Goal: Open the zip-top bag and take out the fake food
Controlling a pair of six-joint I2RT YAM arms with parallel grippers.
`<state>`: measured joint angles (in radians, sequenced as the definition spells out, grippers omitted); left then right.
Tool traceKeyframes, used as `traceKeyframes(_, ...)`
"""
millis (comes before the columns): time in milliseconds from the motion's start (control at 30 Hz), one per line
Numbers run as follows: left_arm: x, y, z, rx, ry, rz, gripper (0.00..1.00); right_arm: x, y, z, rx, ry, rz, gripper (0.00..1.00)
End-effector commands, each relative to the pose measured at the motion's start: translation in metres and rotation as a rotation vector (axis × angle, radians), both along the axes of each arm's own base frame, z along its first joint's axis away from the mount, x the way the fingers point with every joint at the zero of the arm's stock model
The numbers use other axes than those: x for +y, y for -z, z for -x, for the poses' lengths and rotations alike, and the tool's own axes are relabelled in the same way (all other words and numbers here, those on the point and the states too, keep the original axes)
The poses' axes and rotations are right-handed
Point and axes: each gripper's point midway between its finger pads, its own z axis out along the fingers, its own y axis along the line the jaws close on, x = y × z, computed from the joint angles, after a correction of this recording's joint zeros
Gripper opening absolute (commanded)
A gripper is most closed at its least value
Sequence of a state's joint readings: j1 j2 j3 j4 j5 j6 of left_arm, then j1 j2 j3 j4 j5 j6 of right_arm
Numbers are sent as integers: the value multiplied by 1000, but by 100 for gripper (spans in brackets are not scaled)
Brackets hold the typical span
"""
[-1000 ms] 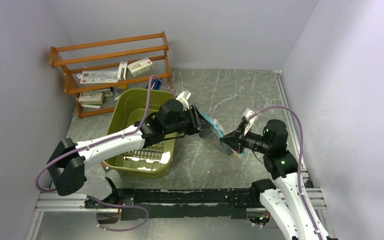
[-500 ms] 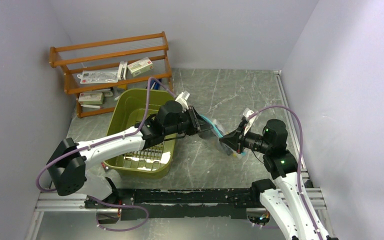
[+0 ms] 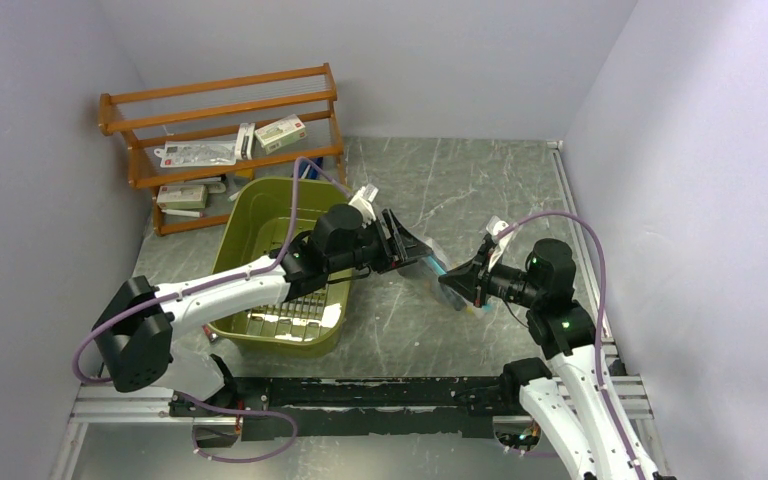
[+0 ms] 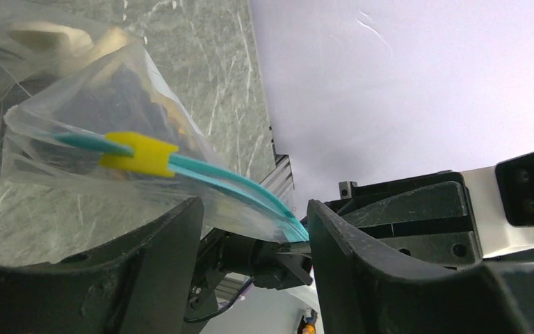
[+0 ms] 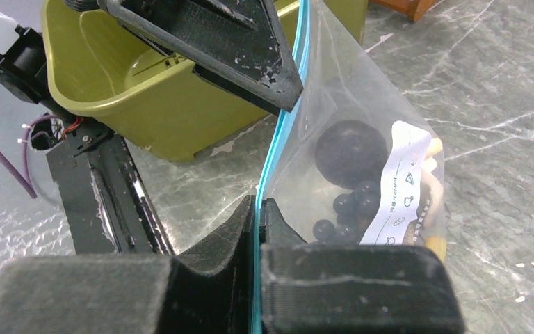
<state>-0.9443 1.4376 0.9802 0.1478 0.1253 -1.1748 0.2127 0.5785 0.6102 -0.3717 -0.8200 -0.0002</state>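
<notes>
While the grey table (image 3: 460,180) holds a big green tub (image 3: 260,215) on its left, the zip-top bag (image 5: 361,104) is between both arms. The right tool (image 5: 257,202) pinches the bag's blue strip (image 5: 276,132) tight. The left tool (image 4: 254,209) is spread wide around the strip. The fake food (image 5: 351,149) sits inside the bag. A small yellow slider (image 4: 139,154) sits on the strip.

Bag (image 3: 436,268): held off the table, between spread left gripper (image 3: 417,254) fingers; right gripper (image 3: 451,283) fingers pinch its edge.
</notes>
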Motion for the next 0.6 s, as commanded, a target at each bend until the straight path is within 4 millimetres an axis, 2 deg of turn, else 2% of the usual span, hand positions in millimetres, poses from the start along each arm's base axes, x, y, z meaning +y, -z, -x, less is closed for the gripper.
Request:
traceKeyframes(0, 2, -28, 2, -25, -7, 87, 68, 2, -3, 2, -20, -14, -9, 1)
traceKeyframes(267, -3, -10, 1, 34, -5, 42, 46, 1, -4, 2, -23, -11, -10, 1)
traceKeyframes(400, 2, -10, 0, 29, -26, 49, 34, 1, -3, 1, -19, -3, -7, 1)
traceKeyframes(567, 3, -7, 0, 30, -30, 36, 24, 0, -4, 0, -21, 10, -8, 1)
